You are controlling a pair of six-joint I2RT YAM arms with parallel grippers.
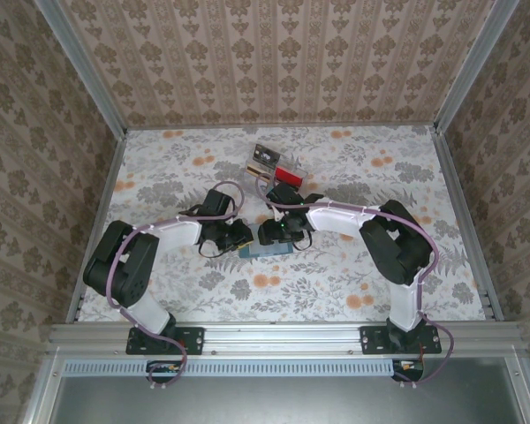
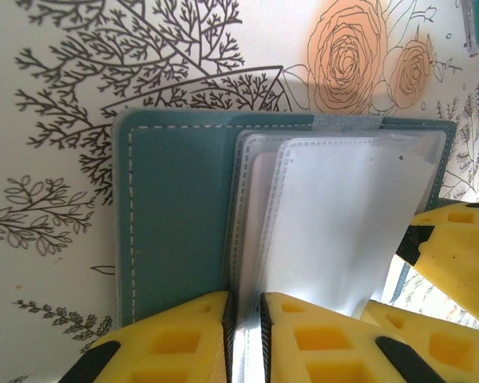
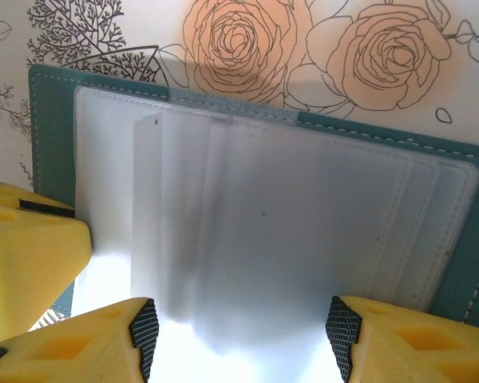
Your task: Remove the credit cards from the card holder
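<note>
Top external view shows the card holder lying open on the flowered table, between the two grippers and near the middle. Farther back, well apart from it, stands a clear tray with a gold-striped card in it, and a red card lies in the tray too.

At the left wrist, the left gripper is pinched tight on the near edge of the holder's frosted plastic sleeves, which fan up off the slate-blue panel. At the right wrist, the right gripper stands with its fingers spread wide at either side of a sleeve. Through the frosted plastic I cannot tell whether any card sits inside.
</note>
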